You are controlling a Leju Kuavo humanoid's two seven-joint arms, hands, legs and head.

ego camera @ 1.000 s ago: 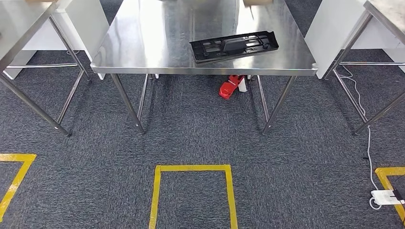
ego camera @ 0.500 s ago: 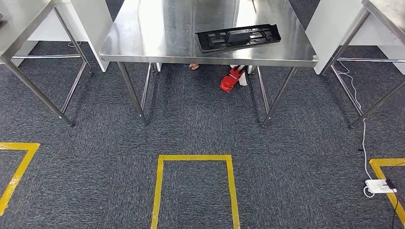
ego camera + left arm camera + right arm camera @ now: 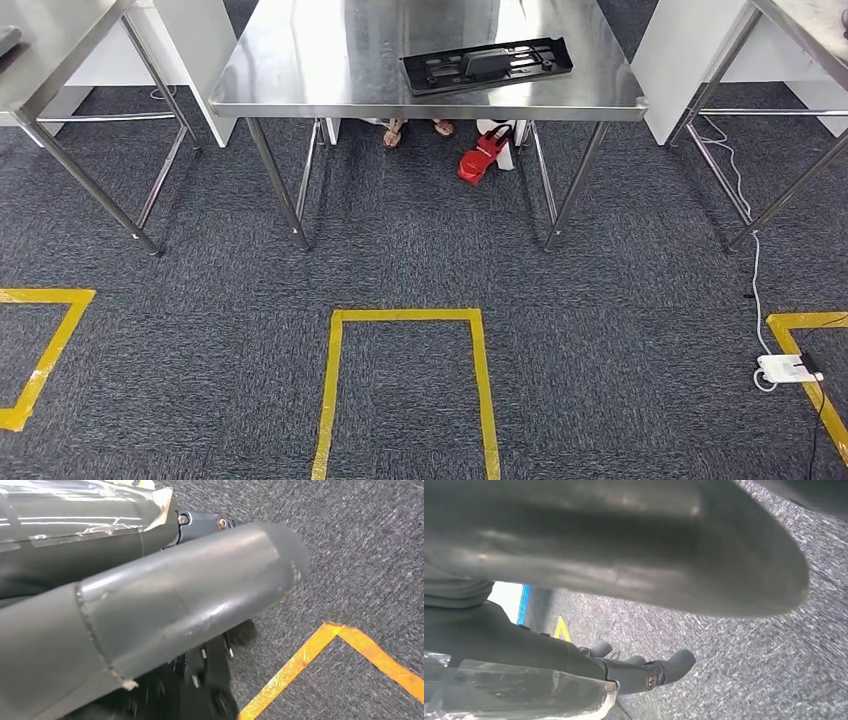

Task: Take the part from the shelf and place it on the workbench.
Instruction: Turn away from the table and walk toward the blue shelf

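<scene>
Dark grey speckled carpet [image 3: 420, 260] covers the floor. At the top centre stands a steel worktop [image 3: 330, 60] on thin metal legs, its surface bright with reflected light. Parts of two more steel tables show at the upper left [image 3: 50, 50] and upper right [image 3: 810, 25], with white panels behind them. Yellow tape [image 3: 405, 318] marks an open rectangle at the bottom centre, with further tape corners at both sides. A white cable [image 3: 752, 250] runs down the right to a white power strip [image 3: 788, 368]. A red object [image 3: 480, 160] lies under the worktop.

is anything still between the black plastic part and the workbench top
No. The flat black plastic part already lies directly on the steel workbench, nothing between them. The hands hang over the carpet, left hand, right hand.
</scene>
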